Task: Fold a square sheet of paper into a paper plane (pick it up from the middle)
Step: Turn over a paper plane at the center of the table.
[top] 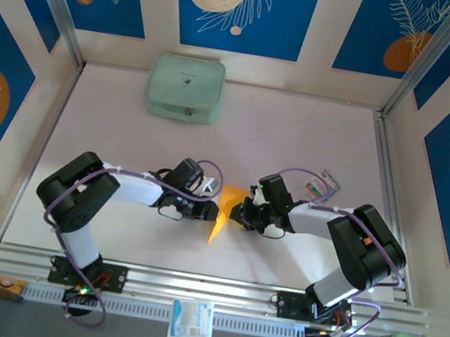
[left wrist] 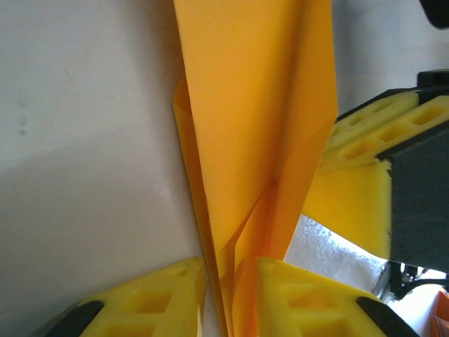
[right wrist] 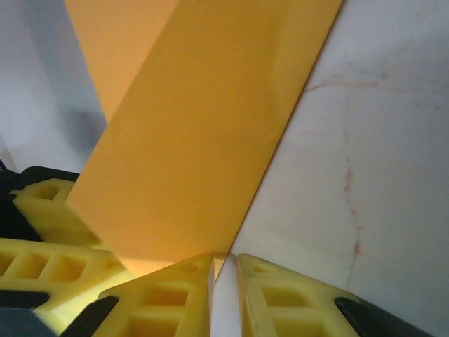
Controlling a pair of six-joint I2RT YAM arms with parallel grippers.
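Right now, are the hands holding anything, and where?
No, both are part open at the folded orange paper: left hand at its folded edge, right hand at a corner.

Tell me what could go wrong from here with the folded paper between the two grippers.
1. The paper plane runs between the fingers of the left gripper with its layers splayed; a loose hold may let the folds spring open or the paper slip.
2. Just a corner reaches the right gripper; pulling may tear or drop it.
3. The two grippers are very close together; their fingers may collide.
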